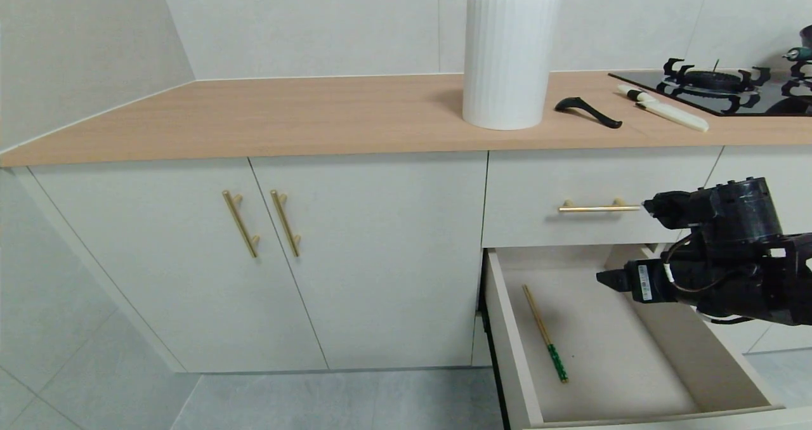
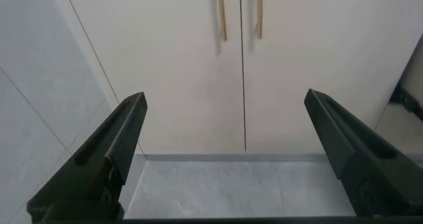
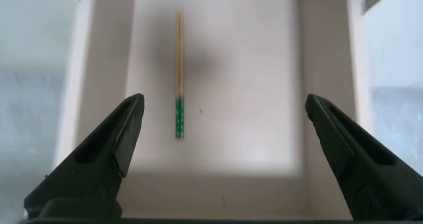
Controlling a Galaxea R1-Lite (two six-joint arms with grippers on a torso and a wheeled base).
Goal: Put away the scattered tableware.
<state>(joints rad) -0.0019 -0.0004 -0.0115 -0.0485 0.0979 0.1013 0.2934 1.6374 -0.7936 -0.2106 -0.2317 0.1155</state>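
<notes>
Right, from the head camera I have the open drawer (image 1: 504, 328) down at four o'clock, pulled out under the closed top drawer with its brass handle (image 1: 599, 208). The chopsticks (image 1: 544, 341) lie inside on the drawer floor, close to its nine o'clock wall. Their bare wooden ends point toward eleven o'clock and the green ends toward five o'clock, at the drawer front.

My right gripper (image 3: 223, 104) hangs over the drawer at three o'clock, its fingers spread wide with nothing between them. The wrist camera looks straight down past them at the chopsticks, and the gripper is well apart from them.

My left gripper (image 2: 225, 97) is spread wide as well and carries nothing. It faces the pair of cabinet doors (image 2: 198, 85) and the grey floor tiles (image 2: 218, 191) below them.

Up on the wooden countertop (image 1: 285, 113), at one o'clock, stands a white ribbed canister (image 1: 507, 59). A black-handled tool (image 1: 587, 111) lies just beside it toward three o'clock, and a white knife (image 1: 666, 110) lies beyond that. The knife is near the edge of the black hob (image 1: 710, 87) at two o'clock.
</notes>
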